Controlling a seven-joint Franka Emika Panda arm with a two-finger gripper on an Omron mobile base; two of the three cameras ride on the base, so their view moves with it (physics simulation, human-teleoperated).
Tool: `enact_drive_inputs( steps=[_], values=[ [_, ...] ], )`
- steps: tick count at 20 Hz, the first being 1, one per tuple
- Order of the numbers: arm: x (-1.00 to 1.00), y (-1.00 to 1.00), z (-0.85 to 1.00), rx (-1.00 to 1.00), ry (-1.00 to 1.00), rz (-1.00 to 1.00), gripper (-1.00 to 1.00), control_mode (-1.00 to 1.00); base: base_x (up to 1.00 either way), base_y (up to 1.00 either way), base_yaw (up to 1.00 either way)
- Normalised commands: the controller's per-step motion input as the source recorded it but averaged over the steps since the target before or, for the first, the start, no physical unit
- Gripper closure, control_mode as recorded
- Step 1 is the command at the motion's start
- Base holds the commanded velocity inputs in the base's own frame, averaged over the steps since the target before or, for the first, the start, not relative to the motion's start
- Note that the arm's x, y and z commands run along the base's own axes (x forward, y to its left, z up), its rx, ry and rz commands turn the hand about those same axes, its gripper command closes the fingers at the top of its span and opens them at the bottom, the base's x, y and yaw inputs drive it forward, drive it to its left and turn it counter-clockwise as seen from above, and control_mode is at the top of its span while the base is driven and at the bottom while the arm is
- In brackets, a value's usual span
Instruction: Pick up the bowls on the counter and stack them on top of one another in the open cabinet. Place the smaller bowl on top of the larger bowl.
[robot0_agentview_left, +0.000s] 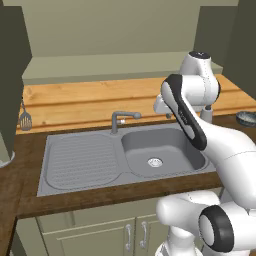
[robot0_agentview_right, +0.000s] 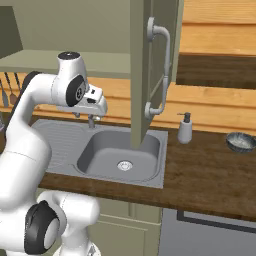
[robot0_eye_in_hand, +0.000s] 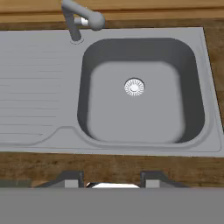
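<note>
My gripper hangs above the sink, aimed straight down; my two finger tips stand apart with nothing between them, and below the gap lies the near strip of counter. The basin with its round drain sits just beyond my tips, and the tap beyond that, toward the far left of my sight.

In the right base view my gripper hovers over the tap end of the sink, and the small bowl rests on the counter well apart from my fingers, far to their right, past the basin, the cabinet door and the soap bottle. In the left base view the same bowl lies at the right edge, again well to the right of my hand and partly cut off by the frame.

The bowl is round and shallow, dark grey outside with a pale speckled inside. The counter is dark brown wood grain; the wall behind it is lighter orange planking. The sink is matt grey, with a ribbed draining board to the left of my tips and a rounded rectangular basin. The door is olive-green and flat, carrying a curved grey tube handle. The bottle is pale grey with a dark pump.
</note>
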Motion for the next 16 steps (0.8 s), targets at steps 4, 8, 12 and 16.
enact_drive_inputs(
  steps=[4,8,12,16],
  values=[
    [0.00,0.02,-0.04,-0.01,-0.03,0.00,-1.00,-1.00,0.00,0.00,0.00],
    [-0.04,0.00,0.00,0.00,0.00,0.00,-1.00,-1.00,0.00,0.00,0.00],
    [-0.36,-0.02,-0.10,0.00,0.00,0.00,-1.00,1.00,-0.50,-0.09,0.00],
    [0.00,0.00,0.00,0.00,0.00,0.00,-1.00,1.00,-1.00,-0.47,-0.01]
  ],
)
